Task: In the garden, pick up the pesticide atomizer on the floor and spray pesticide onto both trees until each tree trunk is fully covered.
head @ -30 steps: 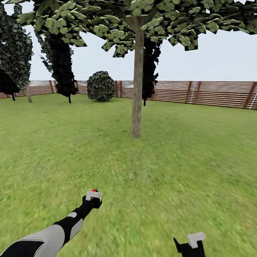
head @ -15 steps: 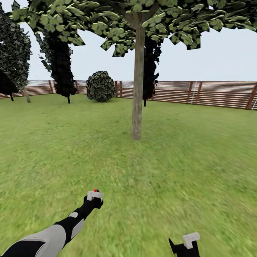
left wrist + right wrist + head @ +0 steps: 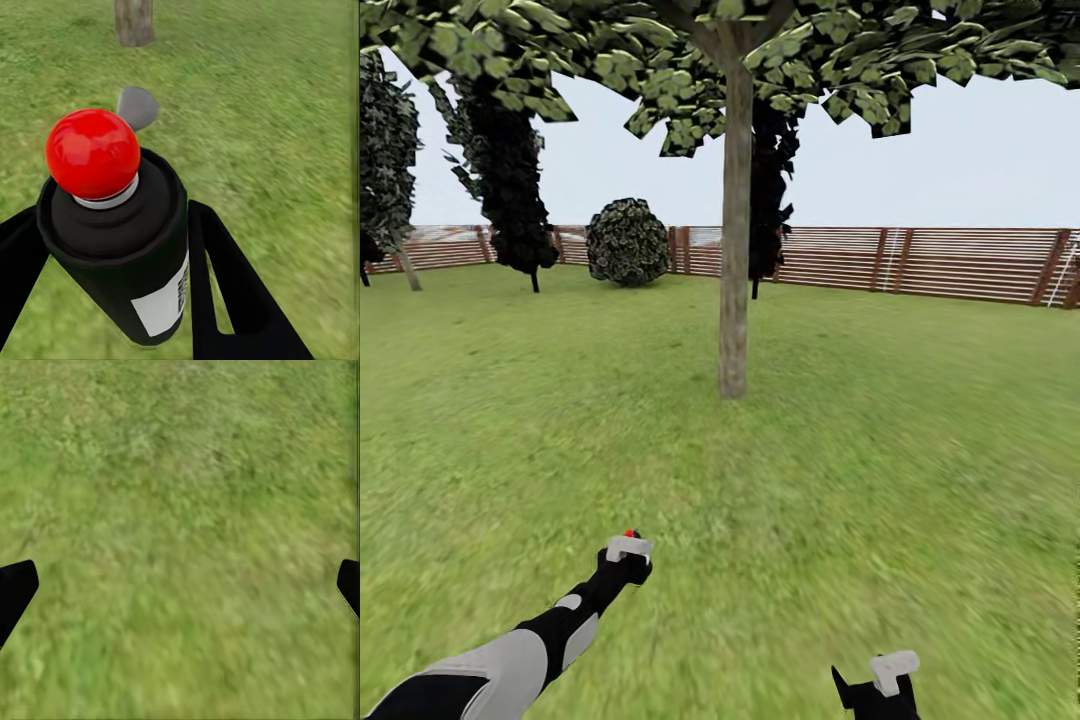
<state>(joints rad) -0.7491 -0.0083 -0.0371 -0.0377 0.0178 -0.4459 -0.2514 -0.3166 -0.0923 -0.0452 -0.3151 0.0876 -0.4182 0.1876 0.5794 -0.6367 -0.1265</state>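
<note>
**Bottle in hand, tree ahead, nothing sprayed yet**

From where I stand the left gripper (image 3: 624, 558) sits at about seven o'clock in the head view, low over the lawn (image 3: 920, 480); its two black fingers (image 3: 225, 292) are closed against either side of the pesticide atomizer (image 3: 120, 247), which rides upright with its red tip (image 3: 93, 153) on top; the right gripper (image 3: 880, 685) hangs at five o'clock with its fingers (image 3: 15, 592) spread wide and nothing between them, only grass beneath.

The tree trunk (image 3: 734, 240) rises at twelve o'clock, well apart from both arms, with open lawn between; the wooden fence (image 3: 960, 262) runs behind it, a round bush (image 3: 626, 242) at eleven o'clock and a dark cypress (image 3: 505, 180) beside that; I can make out no mist or specks on the bark, so I judge this trunk unsprayed.

The main risk, to my eye, is firing from this far off; a faint mist would likely fall on grass and leave the column bare. The bottle is small and held only by its sides, so a jolt while rolling could tilt it and send the nozzle off line. Coming in too straight could also bump the trunk, and one side alone might get coated; the second tree is not something I can pick out for certain here.
</note>
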